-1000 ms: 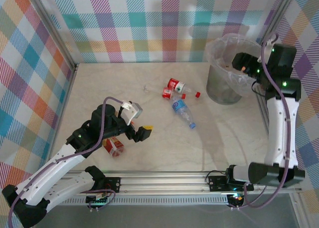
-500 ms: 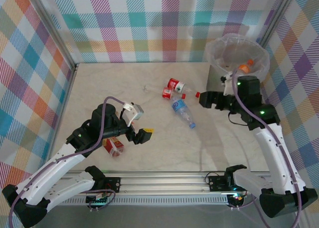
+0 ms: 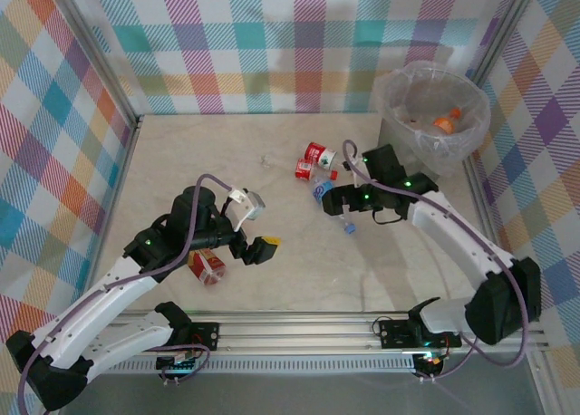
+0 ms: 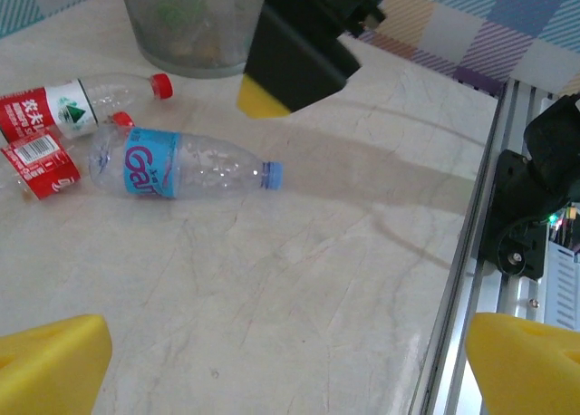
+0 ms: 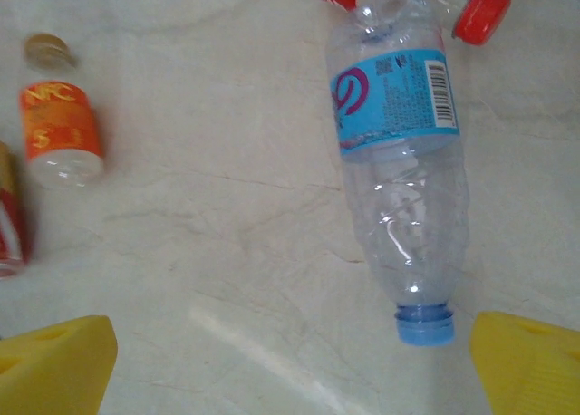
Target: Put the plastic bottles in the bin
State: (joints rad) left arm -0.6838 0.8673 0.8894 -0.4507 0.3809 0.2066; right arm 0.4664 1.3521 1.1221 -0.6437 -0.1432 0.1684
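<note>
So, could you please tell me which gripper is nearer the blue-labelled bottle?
Right. The right gripper hovers directly over the blue-labelled bottle; the left gripper sits far off toward the near-left.

A pale, marble-patterned tabletop (image 3: 181,152) lies between walls of pastel plaid fabric (image 3: 272,43). A ribbed silver aluminium rail (image 3: 299,326) runs along its near edge.

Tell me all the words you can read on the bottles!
"Gan": on the blue-label bottle; the rest of the word is hidden.
"NFC", roughly: on the orange bottle.
White characters on the red-label bottles: too blurred to read.
Digits under the barcode: too small to read.
</note>
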